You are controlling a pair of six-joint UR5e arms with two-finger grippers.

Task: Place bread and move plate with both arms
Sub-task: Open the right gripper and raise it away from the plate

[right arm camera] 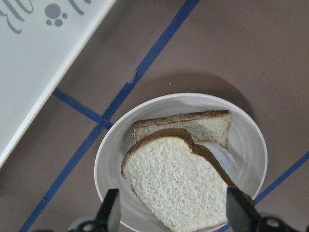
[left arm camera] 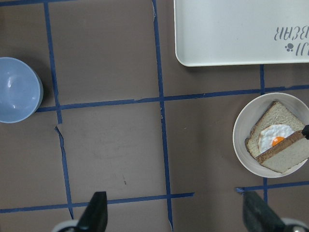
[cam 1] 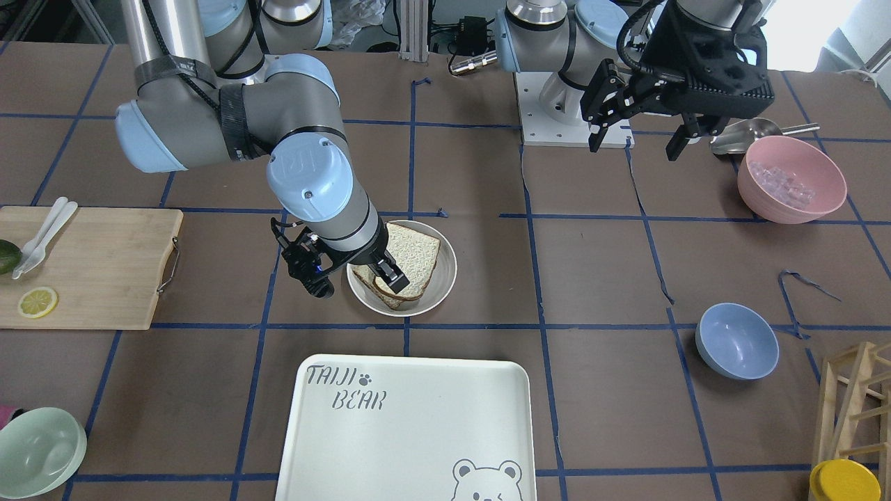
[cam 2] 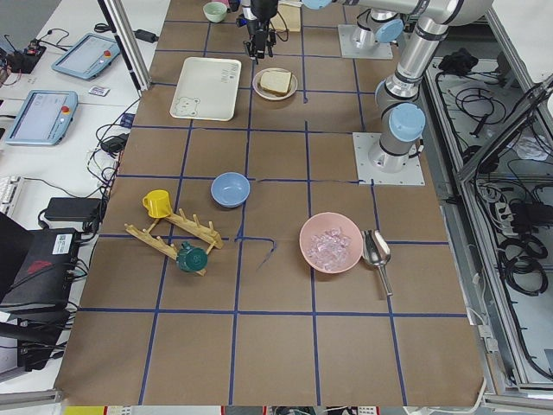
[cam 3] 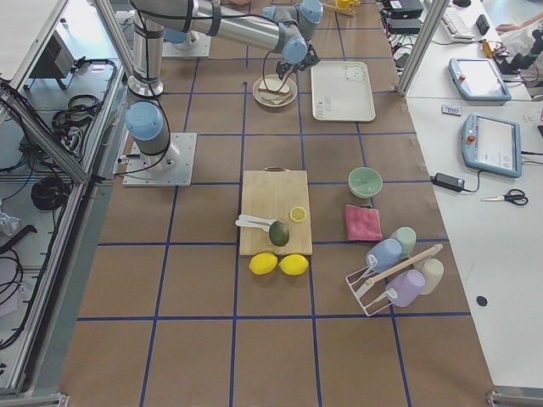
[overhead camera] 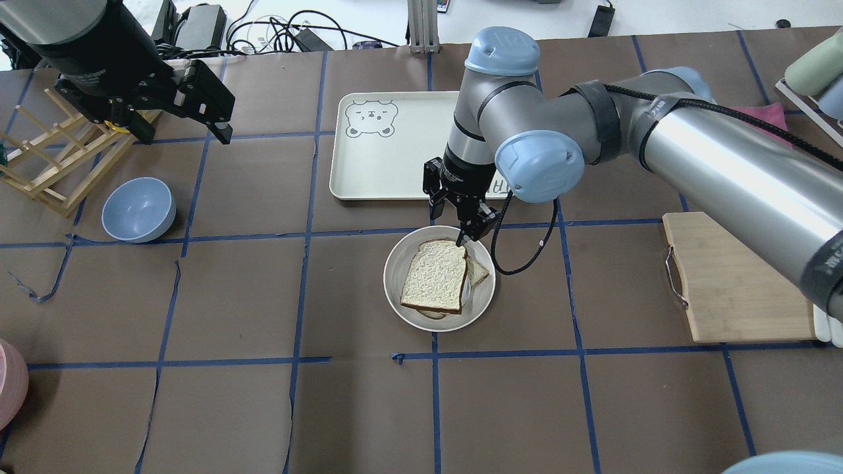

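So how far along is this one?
Done: the bread lies over the egg slice on the plate. In hand: the right gripper, open, hovers at the bread's edge. Still to do: moving the plate; the left gripper hangs open, far off.

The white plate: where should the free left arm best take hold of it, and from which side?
Probably grip the plate by its bare rim on the robot's left, coming from above, one finger inside and one outside. The rim is thin and raised, and the bread covers the middle.
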